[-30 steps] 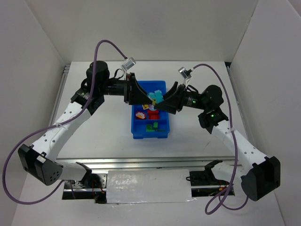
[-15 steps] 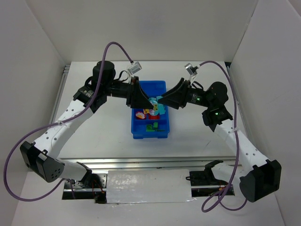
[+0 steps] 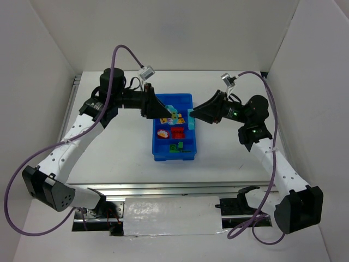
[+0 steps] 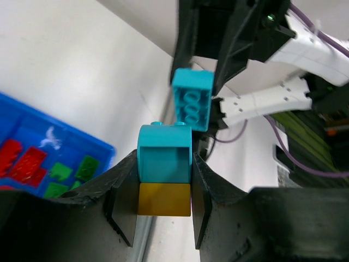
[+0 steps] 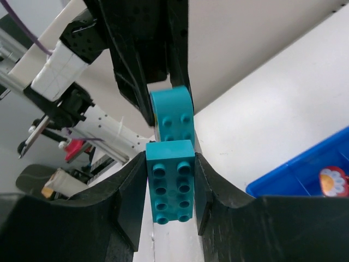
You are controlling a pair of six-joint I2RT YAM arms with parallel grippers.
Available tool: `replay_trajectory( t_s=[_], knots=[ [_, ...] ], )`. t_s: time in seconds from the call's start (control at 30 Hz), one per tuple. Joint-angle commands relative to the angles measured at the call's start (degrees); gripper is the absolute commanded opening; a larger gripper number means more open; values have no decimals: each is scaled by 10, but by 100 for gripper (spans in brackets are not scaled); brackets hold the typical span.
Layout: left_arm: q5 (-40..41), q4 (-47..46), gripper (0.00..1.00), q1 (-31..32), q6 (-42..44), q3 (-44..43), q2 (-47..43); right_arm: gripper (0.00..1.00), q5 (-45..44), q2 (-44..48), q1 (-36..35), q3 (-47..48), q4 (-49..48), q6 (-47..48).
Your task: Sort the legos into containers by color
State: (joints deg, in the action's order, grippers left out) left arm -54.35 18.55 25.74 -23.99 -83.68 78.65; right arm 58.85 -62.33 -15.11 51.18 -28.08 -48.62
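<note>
White table [image 3: 120,158], white enclosure walls [image 3: 180,33], metal rail [image 3: 163,189] along near edge

The body is white links [image 3: 82,129], black joints [image 3: 46,190], purple cables [image 3: 113,63], green lights [image 3: 252,131].

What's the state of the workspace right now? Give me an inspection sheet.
Surface: white table, blue tray at its middle.
Job's things: red legos and green legos lie in separate compartments, with a flower-printed piece beside the red.
Clutter: nothing seen.
Pincers: left pincer is shut on a teal-on-yellow stack. Right pincer is shut on a teal brick. Both are over the tray, and the top view shows a gap between their loads.
Cables: purple cables loop off both arms, away from the tray.
Surroundings: white walls on three sides.
</note>
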Motion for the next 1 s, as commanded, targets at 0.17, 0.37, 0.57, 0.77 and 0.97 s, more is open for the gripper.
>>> replay_trajectory(
  t_s=[0.17,0.37,0.57,0.77,0.97],
  knots=[
    [56,7,0,-64,23,25,-36,0,-79,-35,40,30,126,96],
    [201,43,0,-82,20,44,-66,0,-340,-131,18,130,299,124],
    [362,76,0,-88,-1,59,-114,0,-564,-262,-47,262,412,137],
    [422,116,0,-96,-21,77,-126,0,-658,-388,-76,395,463,129],
    [422,120,0,-99,-26,91,-141,0,-697,-484,-90,487,489,131]
  ],
)
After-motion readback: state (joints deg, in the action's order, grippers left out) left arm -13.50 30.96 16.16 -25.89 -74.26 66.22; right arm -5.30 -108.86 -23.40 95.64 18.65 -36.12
